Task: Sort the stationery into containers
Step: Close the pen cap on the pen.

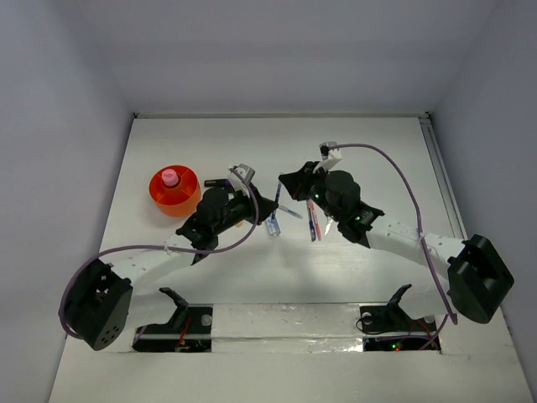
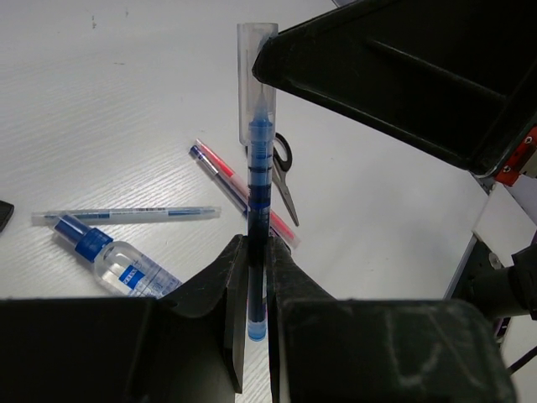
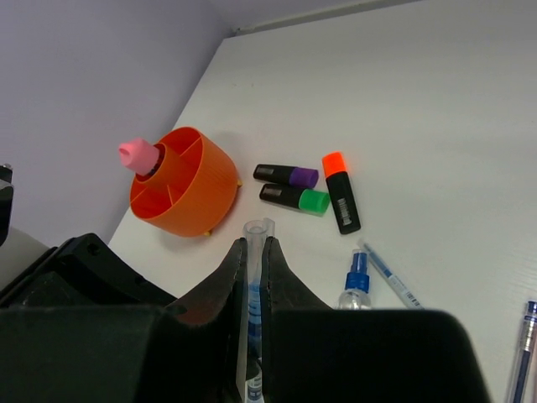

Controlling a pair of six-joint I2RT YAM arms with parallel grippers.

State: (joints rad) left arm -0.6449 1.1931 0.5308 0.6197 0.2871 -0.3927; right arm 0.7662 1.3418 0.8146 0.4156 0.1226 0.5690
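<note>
My left gripper is shut on the barrel of a blue pen, held above the table. My right gripper is shut on that pen's clear cap, which still covers the tip. The two grippers meet at mid-table in the top view, left and right. The orange holder stands at the left with a pink-capped bottle in it. Purple, green and orange highlighters lie beside it. The yellow marker is out of view.
A blue-capped clear bottle, a clear thin pen, red and blue pens and small scissors lie on the white table below the grippers. The holder also shows in the top view.
</note>
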